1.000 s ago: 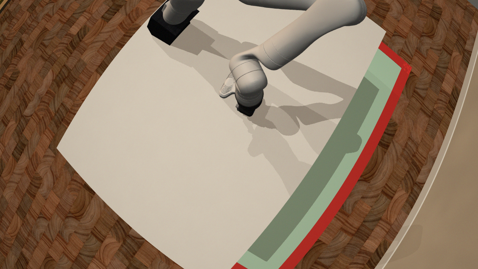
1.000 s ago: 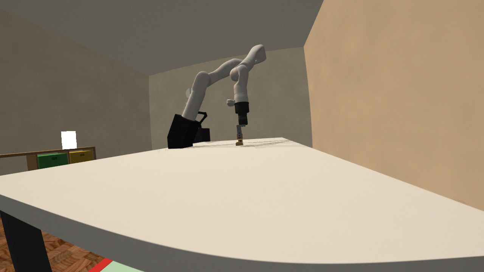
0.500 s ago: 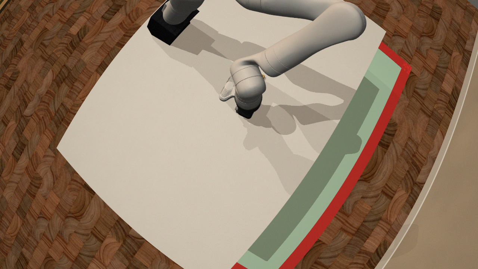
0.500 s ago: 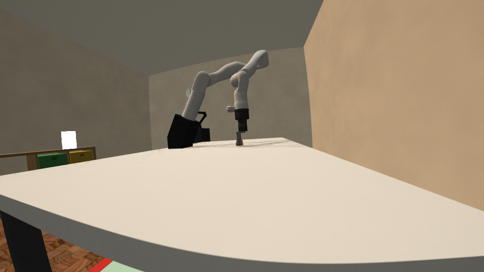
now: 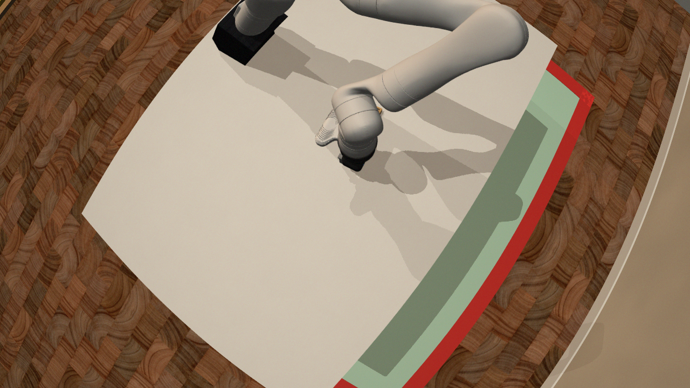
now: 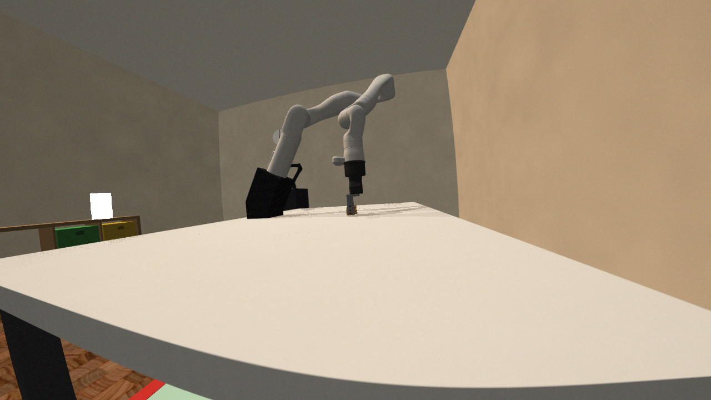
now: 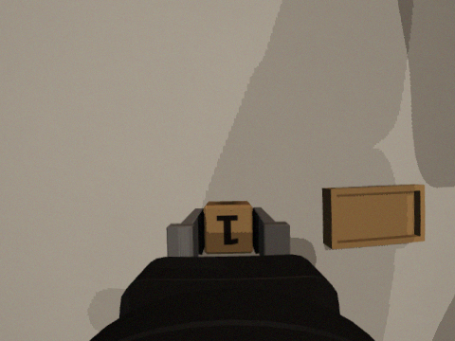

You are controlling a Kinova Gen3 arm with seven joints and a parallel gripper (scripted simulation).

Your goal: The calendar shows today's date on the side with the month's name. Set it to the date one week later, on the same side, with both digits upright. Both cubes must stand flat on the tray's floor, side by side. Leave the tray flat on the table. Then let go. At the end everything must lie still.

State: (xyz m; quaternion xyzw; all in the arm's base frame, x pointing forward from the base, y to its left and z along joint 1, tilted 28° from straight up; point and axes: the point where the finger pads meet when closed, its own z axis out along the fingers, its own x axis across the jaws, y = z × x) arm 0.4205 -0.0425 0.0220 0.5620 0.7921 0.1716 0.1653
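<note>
Top: the claw [image 5: 356, 163] [image 6: 350, 210] [image 7: 227, 224] points down over the table [image 5: 216, 216] [image 6: 348, 298] [image 7: 95, 118]; fingers hidden by the wrist. Broad tabletop lies past its far side; the table edge is well apart.

Exterior: fingertips low, close to the tabletop. Wood colour shows at the tips; cube and tray cannot be separated here, nor contact with the table confirmed.

Wrist: claw closed on one cube [image 7: 228, 239], pads against two opposite sides. Its visible face bears a 1, inverted in this view. Tray [image 7: 334, 218] stands apart, right of the claw, with no cube inside. Second cube not seen.

Judgement: probably a reorienting step. Keep the grip square and light; if setting down, seat the base before opening evenly, then rise straight. Before travelling right, lift above the tray's near wall. Fingers flank the cube along the tray's length, so end wall or neighbouring cube could foul them.

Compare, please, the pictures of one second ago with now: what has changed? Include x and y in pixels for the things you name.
The arm [image 5: 448, 57] [image 6: 354, 124] has lowered the gripper [image 5: 356, 165] [image 6: 350, 208] [image 7: 227, 224], with the cube [image 7: 228, 242] between its fingers. No new grasp or release is visible. The arm's black base [image 5: 229, 44] [image 6: 258, 206] stayed put.
</note>
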